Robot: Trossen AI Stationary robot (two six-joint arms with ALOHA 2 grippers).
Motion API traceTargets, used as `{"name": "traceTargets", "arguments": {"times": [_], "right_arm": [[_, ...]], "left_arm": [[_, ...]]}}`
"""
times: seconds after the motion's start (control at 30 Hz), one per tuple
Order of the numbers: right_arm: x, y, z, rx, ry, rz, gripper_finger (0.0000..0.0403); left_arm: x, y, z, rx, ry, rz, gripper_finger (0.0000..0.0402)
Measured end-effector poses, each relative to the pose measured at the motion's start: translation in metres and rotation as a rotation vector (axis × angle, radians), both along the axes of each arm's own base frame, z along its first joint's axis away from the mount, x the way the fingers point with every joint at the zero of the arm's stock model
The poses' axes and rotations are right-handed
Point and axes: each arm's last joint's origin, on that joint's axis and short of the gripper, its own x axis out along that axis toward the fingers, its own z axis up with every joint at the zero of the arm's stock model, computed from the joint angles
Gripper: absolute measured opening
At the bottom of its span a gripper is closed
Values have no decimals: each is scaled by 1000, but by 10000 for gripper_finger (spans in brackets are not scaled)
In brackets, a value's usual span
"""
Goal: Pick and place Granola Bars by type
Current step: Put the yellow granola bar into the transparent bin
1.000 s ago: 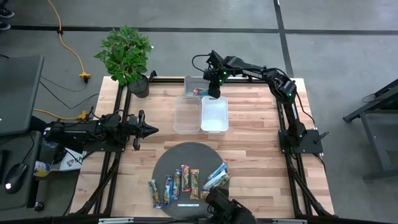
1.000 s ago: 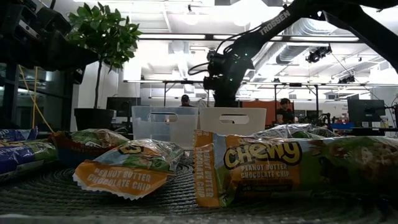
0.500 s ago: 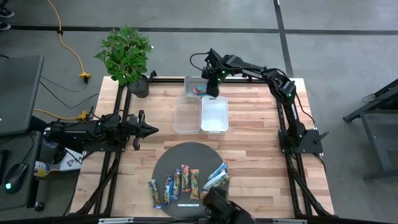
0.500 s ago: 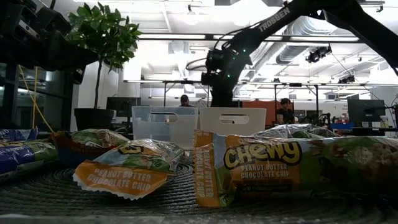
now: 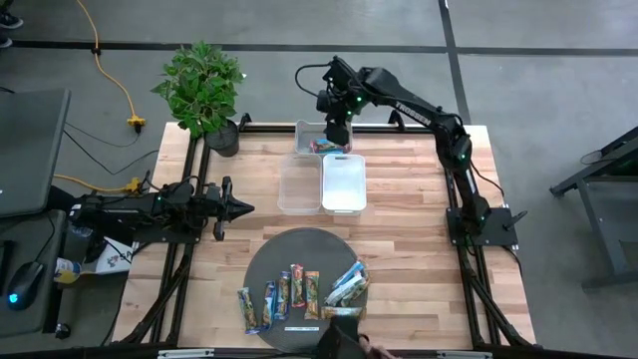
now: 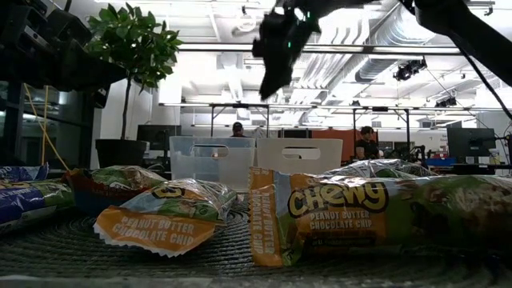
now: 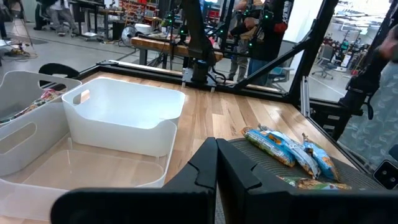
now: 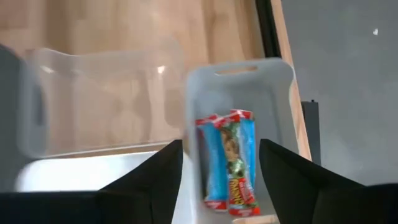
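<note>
Looking down, the right hand (image 5: pixel 336 135) hangs over the back bin (image 5: pixel 307 131), open and empty; bars (image 5: pixel 299 292) wait on the mat (image 5: pixel 299 254). Its wrist view shows three bars (image 8: pixel 227 163) binned. Left hand (image 5: pixel 239 207) closed, idle. Mixing types remains the risk.

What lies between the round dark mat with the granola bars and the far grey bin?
In the high view, bare wooden table, then a clear plastic bin beside a white bin.

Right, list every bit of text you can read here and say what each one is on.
"CHEWY PEANUT BUTTER CHOCOLATE CHIP": front granola bar, low view.
"PEANUT BUTTER CHOCOLATE CHIP": bar beside it.
Print on the red and blue bars in the far bin: too blurred.
White label strip: too small.
</note>
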Motion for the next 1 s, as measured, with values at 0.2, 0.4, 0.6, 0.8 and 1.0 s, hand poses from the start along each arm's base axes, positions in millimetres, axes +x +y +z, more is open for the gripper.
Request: {"name": "traceTargets", "arguments": {"times": [0.2, 0.4, 0.6, 0.8, 1.0], "right_arm": [[-12, 44, 32, -48, 20, 21, 203], [-24, 85, 52, -40, 74, 13, 202], [-20, 134, 59, 6, 100, 74, 204], [-10, 189, 53, 6, 156, 205, 206], [-3, 240, 35, -6, 216, 283, 206]], "left_arm": [[0, 0, 0, 0, 0, 0, 0], [0, 0, 0, 0, 0, 0, 0], [0, 0, 0, 0, 0, 0, 0], [0, 0, 0, 0, 0, 1, 0], [0, 0, 0, 0, 0, 1, 0]]}}
